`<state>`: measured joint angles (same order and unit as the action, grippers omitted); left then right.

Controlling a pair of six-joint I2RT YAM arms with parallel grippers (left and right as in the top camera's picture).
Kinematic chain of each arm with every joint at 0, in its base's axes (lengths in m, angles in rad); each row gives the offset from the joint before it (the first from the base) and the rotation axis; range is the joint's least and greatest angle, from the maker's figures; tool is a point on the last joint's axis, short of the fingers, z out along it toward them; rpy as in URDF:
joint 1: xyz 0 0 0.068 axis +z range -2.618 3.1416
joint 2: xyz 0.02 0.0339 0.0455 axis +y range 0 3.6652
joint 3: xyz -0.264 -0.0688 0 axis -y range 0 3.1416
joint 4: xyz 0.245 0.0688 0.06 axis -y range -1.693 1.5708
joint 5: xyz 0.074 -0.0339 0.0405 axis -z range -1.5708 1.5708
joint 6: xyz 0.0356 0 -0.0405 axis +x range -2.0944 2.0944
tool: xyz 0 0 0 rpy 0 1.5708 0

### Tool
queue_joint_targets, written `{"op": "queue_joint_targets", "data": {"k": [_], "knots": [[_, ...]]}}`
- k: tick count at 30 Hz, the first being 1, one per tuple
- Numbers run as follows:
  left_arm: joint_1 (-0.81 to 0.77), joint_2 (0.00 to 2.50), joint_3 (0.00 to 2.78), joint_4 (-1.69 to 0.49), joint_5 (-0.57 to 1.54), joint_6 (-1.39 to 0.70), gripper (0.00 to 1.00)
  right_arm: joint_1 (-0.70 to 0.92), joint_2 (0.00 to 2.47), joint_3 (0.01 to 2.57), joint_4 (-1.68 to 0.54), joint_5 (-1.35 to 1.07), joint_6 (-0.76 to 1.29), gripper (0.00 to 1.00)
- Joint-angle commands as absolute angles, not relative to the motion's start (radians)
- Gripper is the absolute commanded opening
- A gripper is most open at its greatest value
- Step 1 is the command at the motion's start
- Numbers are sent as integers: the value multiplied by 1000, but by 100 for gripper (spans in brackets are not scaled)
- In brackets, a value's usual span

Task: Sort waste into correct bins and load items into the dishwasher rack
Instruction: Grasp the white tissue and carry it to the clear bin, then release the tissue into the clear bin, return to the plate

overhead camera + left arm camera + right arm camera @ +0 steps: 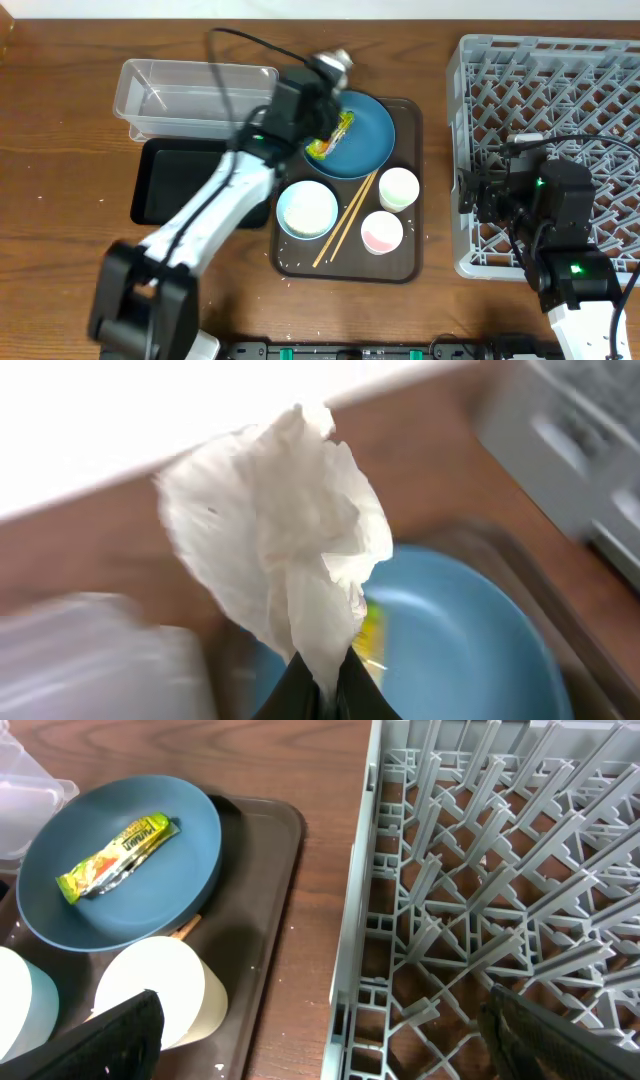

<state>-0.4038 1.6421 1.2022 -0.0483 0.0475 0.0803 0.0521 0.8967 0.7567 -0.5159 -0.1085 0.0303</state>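
Grains of loose white rice (289,266) speckled the near edge of the brown serving tray (411,255) on the wooden desk (60,120). On that tray the pink-lined cup (381,232) stood nearest, with the white cup (398,188) just beyond it and the light-blue bowl (306,208) to their left. The wooden chopsticks (345,220) lay slantwise between bowl and cups, their far tips reaching the dark-blue plate (368,135). To the right, the right pincer (320,1020) hung released, its fingers spread wide over the left wall of the light-grey dishwasher rack (560,80). The plate filled the tray's far half and carried the green-and-yellow snack wrapper (117,856) on its left side. Left of the serving tray, the black tray (180,185) lay just in front of the clear tub (190,90), the two close together. Farthest back, above the plate's far rim and near the tub's right end, the left pincer (322,682) was clenched on the crumpled white napkin (285,520). The napkin rose in folds above the fingertips, and both looked blurred from overhead.
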Motion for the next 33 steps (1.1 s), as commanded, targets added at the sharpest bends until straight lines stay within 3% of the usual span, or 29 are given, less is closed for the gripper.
{"op": "queue_joint_targets", "data": {"k": [1, 10, 11, 13, 17, 24, 33], "knots": [[-323, 1646, 1213, -67, -42, 86, 6, 57, 896, 778, -517, -112, 37, 99], [-167, 1660, 1200, -105, -42, 85, 8, 57, 896, 778, -517, -113, 37, 99], [-161, 1660, 1200, -113, -42, 85, 13, 57, 896, 778, -517, -113, 37, 99], [-155, 1660, 1200, -124, -42, 85, 41, 57, 896, 778, -517, -112, 37, 99], [-157, 1660, 1200, -125, -30, 76, 52, 57, 896, 778, -517, -113, 37, 99], [-204, 1663, 1200, -127, 200, 45, 54, 57, 896, 778, -517, -113, 37, 99], [-369, 1804, 1200, -131, 217, 109, 56, 57, 896, 778, -518, -113, 37, 99]]}}
